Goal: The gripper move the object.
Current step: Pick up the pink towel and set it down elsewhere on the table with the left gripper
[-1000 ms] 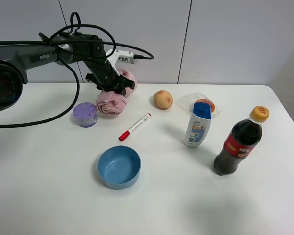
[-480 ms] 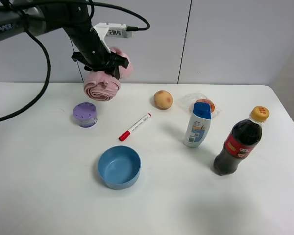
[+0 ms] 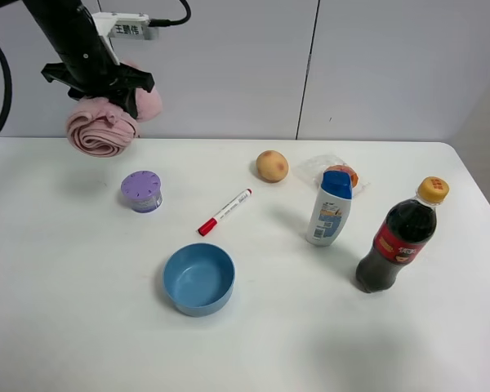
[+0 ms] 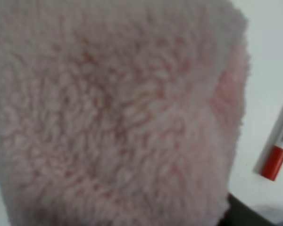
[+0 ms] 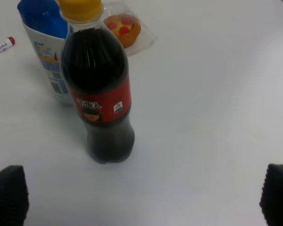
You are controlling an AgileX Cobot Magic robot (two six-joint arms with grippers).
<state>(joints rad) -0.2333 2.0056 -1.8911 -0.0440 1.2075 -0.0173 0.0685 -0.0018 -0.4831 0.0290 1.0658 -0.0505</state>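
Jaws of the left gripper [image 3: 104, 88] are clamped on the middle of the pink towel [image 3: 103, 131]. It hangs clear of the table [image 3: 82, 327], over the back left part, with one rolled end facing the high camera. Fleece fills nearly the whole left wrist view. On the table nearby stands the lilac jar [image 3: 142, 190], and farther on lie the red marker [image 3: 224, 211] and blue bowl [image 3: 198, 278]. The right gripper [image 5: 144, 197] is spread wide and holds nothing, and the cola bottle [image 5: 101, 94] stands upright before it.
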